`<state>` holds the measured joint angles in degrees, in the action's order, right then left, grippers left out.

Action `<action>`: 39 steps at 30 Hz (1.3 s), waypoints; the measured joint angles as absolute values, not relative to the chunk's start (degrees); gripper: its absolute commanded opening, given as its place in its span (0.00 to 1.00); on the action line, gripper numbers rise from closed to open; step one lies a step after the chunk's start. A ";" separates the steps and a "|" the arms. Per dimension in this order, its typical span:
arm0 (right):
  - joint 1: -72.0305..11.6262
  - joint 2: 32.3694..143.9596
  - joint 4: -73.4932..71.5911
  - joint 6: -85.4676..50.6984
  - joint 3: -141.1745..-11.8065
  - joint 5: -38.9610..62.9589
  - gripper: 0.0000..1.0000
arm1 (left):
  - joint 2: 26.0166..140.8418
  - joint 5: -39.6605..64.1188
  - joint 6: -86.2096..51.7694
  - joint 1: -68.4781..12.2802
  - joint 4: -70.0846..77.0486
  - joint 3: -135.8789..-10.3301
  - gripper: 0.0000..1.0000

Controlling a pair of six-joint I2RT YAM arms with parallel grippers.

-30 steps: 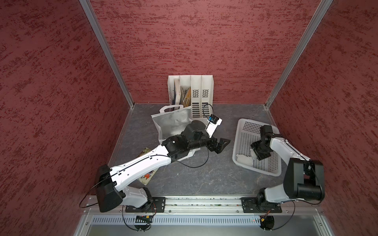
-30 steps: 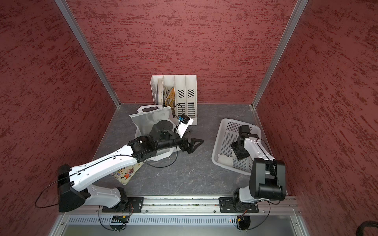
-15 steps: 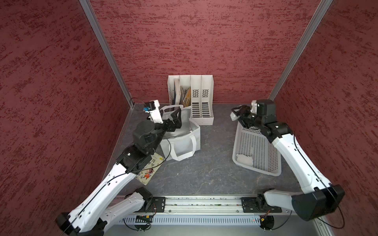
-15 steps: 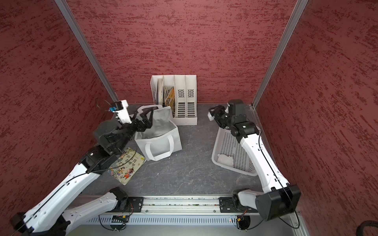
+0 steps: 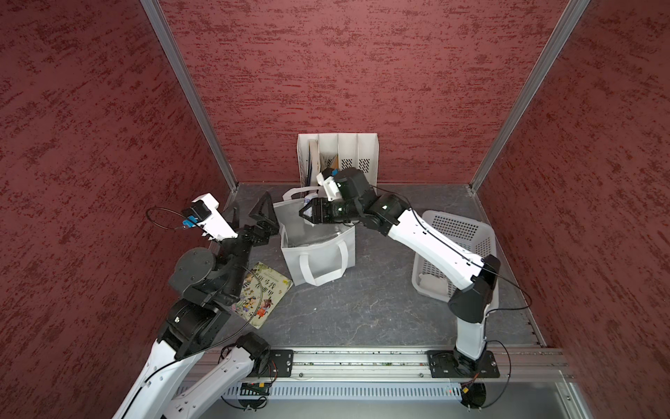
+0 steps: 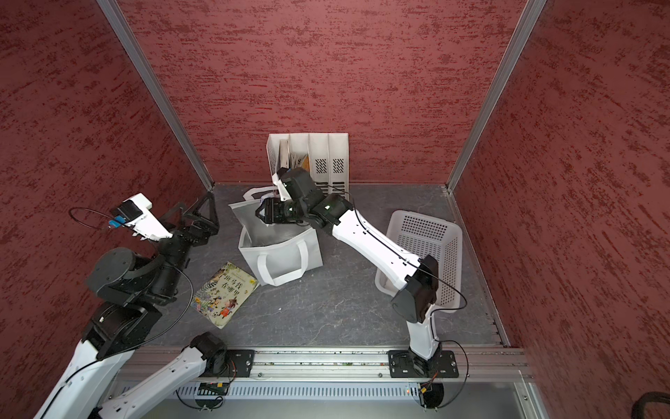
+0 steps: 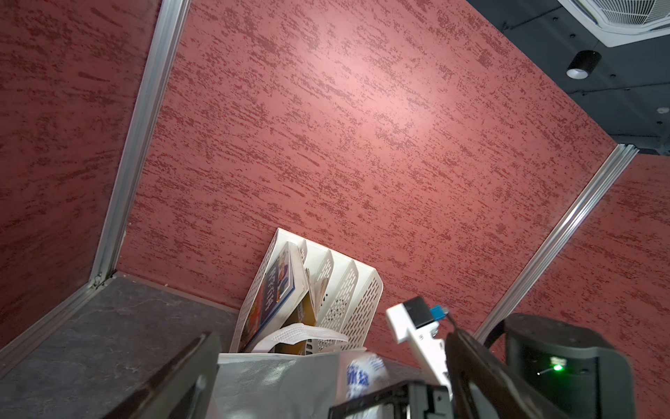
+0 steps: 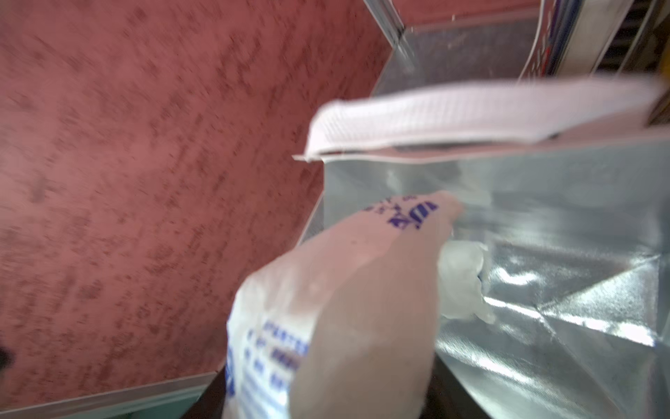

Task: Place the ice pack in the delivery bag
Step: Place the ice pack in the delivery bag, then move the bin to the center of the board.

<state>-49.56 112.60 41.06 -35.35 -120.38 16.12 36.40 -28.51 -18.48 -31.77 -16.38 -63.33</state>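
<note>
In both top views the delivery bag (image 5: 315,254) stands open toward the back edge of the worktop (image 5: 362,308), just in front of the file rack (image 5: 337,152). The right end effector (image 5: 304,214) is brought over its mouth, but what it carries is almost wholly hidden by its own body. The left end effector (image 5: 252,217) is held with its jaws spread wide and empty, just beside the bag's left side. A picture book (image 5: 261,290) lies nearer the front left corner, and a perforated basket (image 5: 467,232) is set along the right edge. In the left wrist view what is hidden from above is supplied: the ice pack (image 7: 362,373), white film with blue print, is seen from the side, projecting beyond the right end effector just above the bag's rim. In the right wrist view, blurred, the pack is seen gripped at its near end by the right end effector. Its free end reaches over the foil lining (image 8: 544,290) below a loop handle (image 8: 471,116), and here the bag's interior is shown closest. The pack is judged to be soft and pliable, fairly heavy for its bulk, with slick film. A hold across one end, as here, lets the rest sag. The thin fabric walls are expected to give way if they are pressed.
</note>
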 measured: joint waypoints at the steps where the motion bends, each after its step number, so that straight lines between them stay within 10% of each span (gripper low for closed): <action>1: -50.00 114.02 42.87 -34.65 -120.97 15.94 0.42 | 36.36 -28.69 -18.26 -31.77 -16.51 -63.33 1.00; 7: -50.46 119.81 51.83 -31.46 -127.39 14.33 0.71 | 37.10 -28.18 -18.11 -31.77 -16.71 -63.33 1.00; 13: -50.50 113.78 52.29 -26.00 -127.79 12.19 0.71 | 39.75 -23.03 -18.65 -31.77 -16.29 -63.33 1.00; 21: -48.47 71.72 33.32 -18.06 -85.14 -2.00 0.80 | 45.45 -11.46 -24.32 -31.94 -12.47 -60.16 0.99; 26: -30.79 56.27 31.48 -25.76 -64.07 -6.42 0.87 | 53.74 -4.45 -27.68 -34.74 -9.76 -59.09 1.00; 35: -17.89 81.21 44.62 -37.15 -62.48 -4.32 0.97 | 65.23 2.66 -27.38 -40.64 -8.88 -60.14 1.00; 39: -17.89 93.01 47.62 -38.13 -68.93 -4.93 0.78 | 64.95 3.14 -27.20 -40.86 -8.75 -60.29 1.00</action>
<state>-17.89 93.01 47.62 -38.13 -68.93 -4.93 64.95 3.14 -27.20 -40.86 -8.75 -60.29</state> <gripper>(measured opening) 0.902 0.998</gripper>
